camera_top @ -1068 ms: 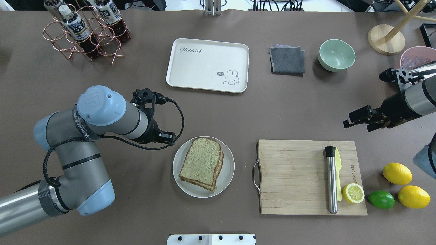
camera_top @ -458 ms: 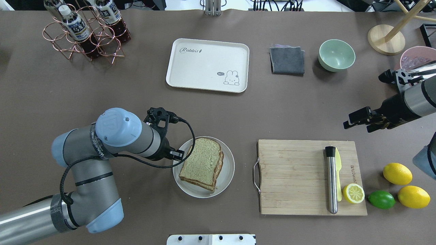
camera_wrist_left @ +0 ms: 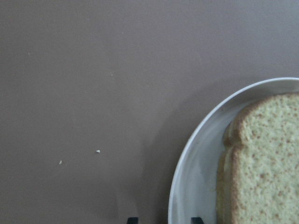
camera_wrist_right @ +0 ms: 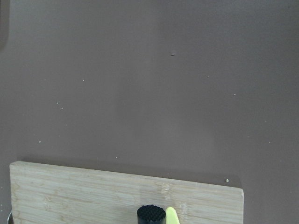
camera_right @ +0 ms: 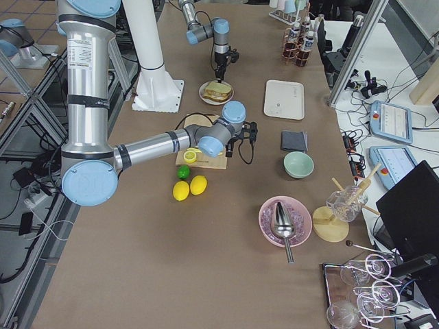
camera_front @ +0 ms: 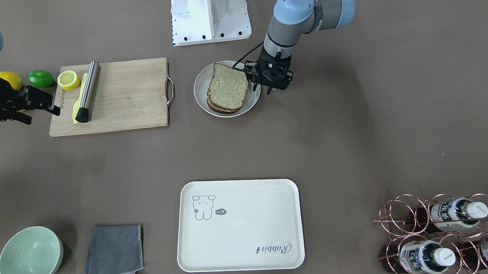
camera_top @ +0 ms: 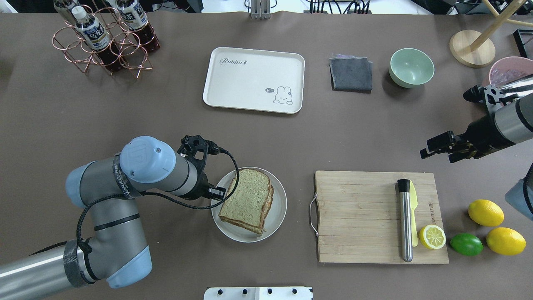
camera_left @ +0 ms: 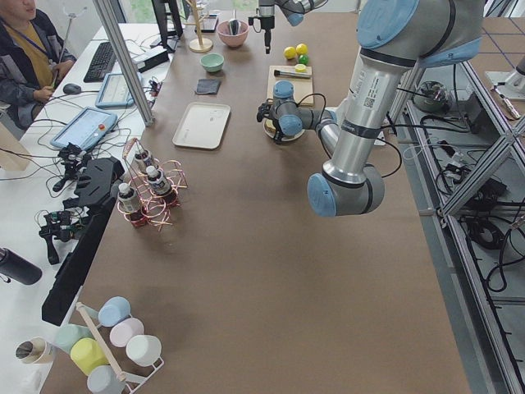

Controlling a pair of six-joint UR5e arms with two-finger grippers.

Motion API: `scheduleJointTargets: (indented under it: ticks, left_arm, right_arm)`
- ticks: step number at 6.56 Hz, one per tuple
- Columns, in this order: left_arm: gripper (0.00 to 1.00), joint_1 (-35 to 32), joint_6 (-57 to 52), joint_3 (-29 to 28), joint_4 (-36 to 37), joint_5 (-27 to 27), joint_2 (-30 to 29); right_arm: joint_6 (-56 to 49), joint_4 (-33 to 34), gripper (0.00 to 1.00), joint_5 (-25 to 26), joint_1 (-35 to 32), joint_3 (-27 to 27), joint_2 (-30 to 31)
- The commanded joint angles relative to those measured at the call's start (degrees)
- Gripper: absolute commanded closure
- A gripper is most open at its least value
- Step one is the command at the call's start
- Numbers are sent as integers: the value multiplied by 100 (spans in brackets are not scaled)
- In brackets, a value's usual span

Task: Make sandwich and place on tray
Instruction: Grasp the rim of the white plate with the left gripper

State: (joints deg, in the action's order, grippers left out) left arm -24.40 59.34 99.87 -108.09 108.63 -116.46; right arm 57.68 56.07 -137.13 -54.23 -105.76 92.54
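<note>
The sandwich [camera_top: 246,200] sits on the round plate [camera_top: 278,217], with the tray [camera_top: 254,79] well apart at its 12 o'clock in the overhead view. The left gripper [camera_front: 267,89] hangs at the plate's 9 o'clock rim, fingers [camera_wrist_left: 132,220] spread astride it. The right gripper is wide open.

Brings the left gripper [camera_front: 271,88] rightward and nearer the robot's base, off the bare table [camera_top: 175,125] to the left rim of the round white plate [camera_top: 278,216], just beside the sandwich [camera_top: 246,199]. Swings the left arm's blue-capped elbow [camera_top: 146,156] along. Barely shifts over the last half second.
</note>
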Motion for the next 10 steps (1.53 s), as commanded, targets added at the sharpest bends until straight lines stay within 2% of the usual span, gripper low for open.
scheduleJointTargets:
  ticks: [1,4,5,6,10]
  left_arm:
    - [58,32,52,-55,-141,0,0]
    - [66,32,60,-81,-142,0,0]
    - [79,32,69,-73,-151,0,0]
    - [100,32,261,-55,-159,9,9]
    - [100,-21,1069,-46,-615,52,35]
  right_arm:
    - [7,-9,1,-6,-8,-6,1]
    - [33,-9,1,-15,-8,-32,1]
    - [42,0,1,-15,-8,-41,1]
    - [50,0,1,-24,-26,-50,1]
    - [68,0,0,-217,-140,-50,-17]
